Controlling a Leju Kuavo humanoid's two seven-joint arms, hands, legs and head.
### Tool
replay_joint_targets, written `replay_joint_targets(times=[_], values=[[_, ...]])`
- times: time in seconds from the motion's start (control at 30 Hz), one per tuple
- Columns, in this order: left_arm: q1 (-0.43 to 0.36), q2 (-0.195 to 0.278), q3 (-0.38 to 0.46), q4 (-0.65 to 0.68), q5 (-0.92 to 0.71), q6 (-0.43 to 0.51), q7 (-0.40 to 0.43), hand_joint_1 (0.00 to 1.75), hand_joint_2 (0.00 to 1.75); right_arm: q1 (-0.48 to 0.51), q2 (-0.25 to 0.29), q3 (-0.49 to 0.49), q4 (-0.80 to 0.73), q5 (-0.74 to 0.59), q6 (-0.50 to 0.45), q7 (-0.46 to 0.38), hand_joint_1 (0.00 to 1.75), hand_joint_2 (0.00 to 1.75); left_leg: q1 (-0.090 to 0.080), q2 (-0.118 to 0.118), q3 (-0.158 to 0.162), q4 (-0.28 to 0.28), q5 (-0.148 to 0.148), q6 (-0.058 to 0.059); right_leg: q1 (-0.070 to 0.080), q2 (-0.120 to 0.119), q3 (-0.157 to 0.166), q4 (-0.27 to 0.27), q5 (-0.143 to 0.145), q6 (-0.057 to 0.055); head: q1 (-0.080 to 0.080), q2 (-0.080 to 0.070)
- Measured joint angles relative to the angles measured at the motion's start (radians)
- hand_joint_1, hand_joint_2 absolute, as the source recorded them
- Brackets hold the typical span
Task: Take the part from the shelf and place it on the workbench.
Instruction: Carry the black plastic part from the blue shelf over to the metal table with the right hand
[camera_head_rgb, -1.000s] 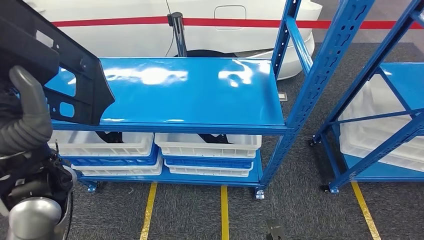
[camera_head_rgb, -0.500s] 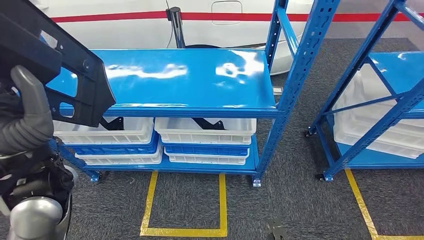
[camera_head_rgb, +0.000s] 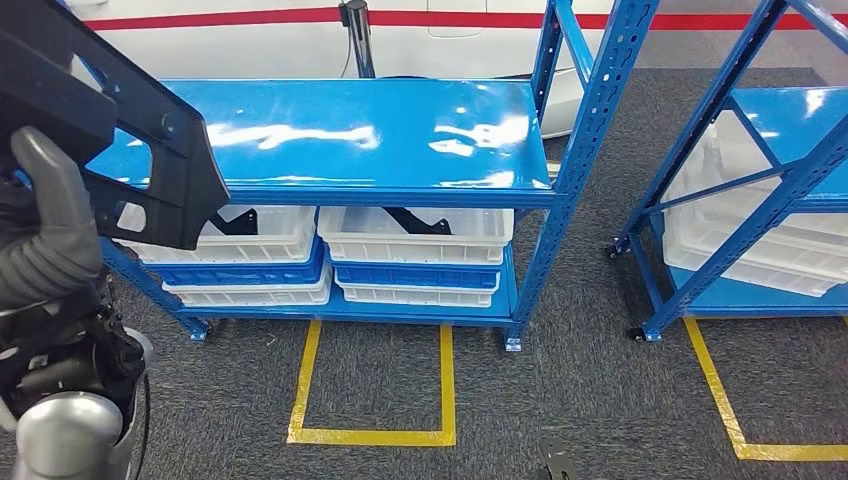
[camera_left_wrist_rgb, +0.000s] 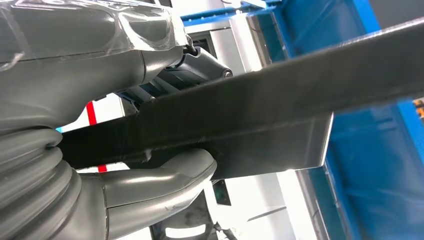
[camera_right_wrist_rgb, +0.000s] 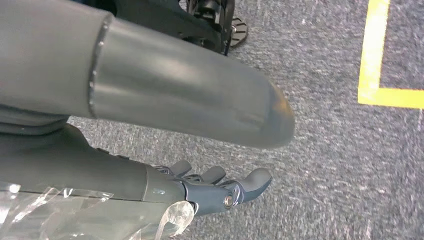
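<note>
My left hand (camera_head_rgb: 45, 215) has its thick grey thumb (camera_left_wrist_rgb: 165, 175) pressed against one face of the black part (camera_head_rgb: 130, 130) and its darker fingers (camera_left_wrist_rgb: 200, 62) wrapped over the opposite face, so the flat panel is clamped between them; in the left wrist view the part (camera_left_wrist_rgb: 280, 107) runs as a long dark bar across my palm, with a squared-off end jutting out past my thumb. In the head view I hold the part raised at my left side, clear of the shelf, its pierced end tilted down in front of the near left corner of the blue shelf (camera_head_rgb: 370, 125), whose glossy top board lies beyond and beside it. My right hand (camera_right_wrist_rgb: 220, 187) hangs down over the dark grey carpet (camera_right_wrist_rgb: 325, 150), holding nothing, with its fingers curled inward and close together and its thumb stretched out above them; a yellow floor line (camera_right_wrist_rgb: 380, 60) runs near it. Under the shelf's top board, white bins (camera_head_rgb: 415, 232) stand side by side on stacked blue and white trays, with dark pieces lying in them. A yellow taped rectangle (camera_head_rgb: 372, 435) marks the carpet in front of the rack, a second blue rack (camera_head_rgb: 760, 180) with white bins stands to my right, and a white car body with a red stripe (camera_head_rgb: 240, 18) lies behind the shelf.
</note>
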Motion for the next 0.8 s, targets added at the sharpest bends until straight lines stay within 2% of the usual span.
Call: replay_joint_targets(times=[0.03,0.07,0.1,0.17,0.2,0.23,0.27,0.3,0.33,0.37,0.4,0.43,0.47,0.5,0.53,0.57,0.6,0.67,0.7,0.73,0.77,0.8], values=[[-0.001,0.0,-0.001,0.0,0.0,0.0,0.0,1.75,1.75,0.0,0.0,0.0,0.0,0.0,0.0,0.0,0.0,0.0,0.002,0.001,-0.006,-0.002,0.008,0.005,0.0,0.0,-0.005,0.008,-0.011,0.004,0.0,0.0],[-0.002,0.0,-0.001,0.0,0.0,-0.001,0.0,1.75,1.75,0.0,-0.001,0.0,0.0,0.0,0.0,0.001,0.0,0.0,0.005,0.002,-0.013,-0.004,0.017,0.011,-0.001,0.0,-0.016,0.032,-0.04,0.008,0.001,0.0],[-0.003,-0.001,-0.002,0.0,0.0,-0.002,-0.001,1.75,1.75,0.0,-0.001,0.0,0.0,0.0,0.0,0.001,0.0,0.0,0.006,0.003,-0.022,-0.004,0.026,0.016,-0.002,0.0,-0.032,0.078,-0.085,0.01,0.001,0.0],[-0.003,-0.001,-0.003,0.0,-0.004,-0.003,-0.001,1.75,1.75,0.001,-0.002,0.001,0.0,0.0,0.0,0.002,0.0,0.0,0.003,0.003,-0.047,-0.003,0.046,0.024,-0.002,0.0,-0.074,0.217,-0.185,0.014,0.002,0.0],[-0.002,-0.001,-0.004,0.0,-0.006,-0.003,0.0,1.75,1.75,0.001,-0.002,0.001,0.0,0.0,0.0,0.003,0.0,0.0,0.001,0.003,-0.061,-0.002,0.057,0.025,-0.002,0.0,-0.088,0.282,-0.211,0.016,0.003,0.0],[-0.002,-0.001,-0.004,0.0,-0.009,-0.003,0.0,1.75,1.75,0.001,-0.002,0.001,0.0,0.0,0.0,0.005,0.0,0.0,0.0,0.003,-0.075,0.001,0.066,0.025,-0.002,0.0,-0.089,0.319,-0.213,0.016,0.003,0.0],[-0.002,-0.001,-0.005,0.0,-0.011,-0.003,0.001,1.75,1.75,0.0,-0.002,0.001,0.0,0.0,0.0,0.007,0.0,0.0,-0.001,0.003,-0.09,0.004,0.076,0.025,-0.002,0.0,-0.073,0.321,-0.193,0.015,0.003,0.0],[-0.002,-0.001,-0.005,0.0,-0.013,-0.003,0.001,1.75,1.75,0.0,-0.002,0.001,0.0,0.0,0.0,0.008,0.0,0.0,-0.002,0.002,-0.105,0.009,0.083,0.024,-0.001,0.0,-0.038,0.285,-0.164,0.013,0.003,0.0],[-0.002,-0.001,-0.006,0.0,-0.013,-0.003,0.002,1.75,1.75,-0.001,-0.002,0.001,0.0,0.0,0.0,0.01,0.0,0.0,-0.002,0.002,-0.118,0.014,0.09,0.022,-0.001,0.001,0.012,0.221,-0.139,0.009,0.003,0.0],[-0.002,-0.001,-0.006,0.0,-0.014,-0.004,0.002,1.75,1.75,-0.002,-0.003,0.001,0.0,0.001,-0.001,0.011,0.0,0.0,-0.003,0.003,-0.13,0.02,0.095,0.019,0.002,0.0,0.068,0.143,-0.128,0.004,0.003,0.0],[-0.003,-0.001,-0.006,0.0,-0.014,-0.004,0.002,1.75,1.75,-0.003,-0.004,0.002,0.0,0.001,-0.003,0.012,0.0,0.0,-0.004,0.003,-0.139,0.025,0.101,0.015,0.005,0.001,0.113,0.073,-0.13,0.0,0.003,0.0],[-0.003,-0.001,-0.007,0.0,-0.014,-0.004,0.002,1.75,1.75,-0.005,-0.005,0.002,0.0,0.001,-0.004,0.012,0.0,0.0,-0.005,0.004,-0.147,0.029,0.109,0.01,0.008,0.001,0.141,0.025,-0.137,-0.004,0.003,0.0],[-0.003,-0.001,-0.007,0.0,-0.014,-0.004,0.002,1.75,1.75,-0.006,-0.006,0.002,0.0,0.001,-0.006,0.012,0.0,0.0,-0.005,0.006,-0.153,0.031,0.117,0.005,0.011,0.001,0.151,0.0,-0.142,-0.008,0.003,0.0],[-0.003,-0.001,-0.008,0.0,-0.014,-0.004,0.002,1.75,1.75,-0.006,-0.006,0.002,0.0,0.0,-0.008,0.012,0.0,0.0,-0.006,0.006,-0.159,0.032,0.125,0.0,0.009,0.001,0.146,-0.007,-0.139,-0.013,0.003,0.0],[-0.002,-0.001,-0.008,0.0,-0.015,-0.003,0.002,1.75,1.75,-0.006,-0.005,0.002,0.0,0.0,-0.009,0.012,0.0,0.0,-0.005,0.005,-0.167,0.037,0.122,-0.005,0.007,0.0,0.138,-0.007,-0.131,-0.017,0.003,0.0],[-0.002,-0.001,-0.009,0.0,-0.016,-0.002,0.002,1.75,1.75,-0.006,-0.005,0.002,0.0,-0.001,-0.01,0.011,0.0,0.0,-0.003,0.003,-0.178,0.057,0.099,-0.012,0.004,-0.002,0.13,-0.008,-0.122,-0.023,0.001,0.0],[-0.001,-0.001,-0.009,0.0,-0.016,-0.001,0.002,1.75,1.75,-0.005,-0.005,0.002,0.0,-0.002,-0.011,0.01,0.0,0.0,-0.001,0.002,-0.194,0.098,0.06,-0.018,0.0,-0.004,0.121,-0.01,-0.112,-0.028,0.0,0.0],[0.001,-0.001,-0.009,0.0,-0.017,0.0,0.002,1.75,1.75,-0.005,-0.006,0.002,0.0,-0.003,-0.012,0.009,0.0,0.0,0.009,0.0,-0.232,0.232,-0.039,-0.031,-0.001,-0.006,0.1,-0.009,-0.093,-0.033,-0.003,0.0],[0.002,-0.001,-0.009,0.0,-0.017,0.0,0.002,1.75,1.75,-0.005,-0.006,0.002,0.0,-0.003,-0.013,0.009,0.0,0.0,0.013,0.0,-0.247,0.298,-0.069,-0.037,-0.001,-0.007,0.087,-0.009,-0.083,-0.034,-0.003,0.0],[0.004,-0.001,-0.009,0.0,-0.017,0.0,0.002,1.75,1.75,-0.004,-0.006,0.002,0.0,-0.003,-0.013,0.009,0.0,0.0,0.017,0.0,-0.251,0.341,-0.075,-0.041,-0.002,-0.007,0.074,-0.008,-0.073,-0.032,-0.003,0.0],[0.004,-0.001,-0.009,0.0,-0.017,0.0,0.002,1.75,1.75,-0.004,-0.006,0.002,0.0,-0.003,-0.014,0.009,0.0,0.0,0.021,0.0,-0.238,0.349,-0.059,-0.045,-0.003,-0.007,0.061,-0.007,-0.064,-0.03,-0.003,0.0],[0.005,-0.001,-0.009,0.0,-0.018,-0.001,0.002,1.75,1.75,-0.004,-0.006,0.002,0.0,-0.003,-0.014,0.008,0.0,0.0,0.024,0.0,-0.208,0.32,-0.031,-0.048,-0.005,-0.006,0.048,-0.005,-0.056,-0.026,-0.003,0.0]])
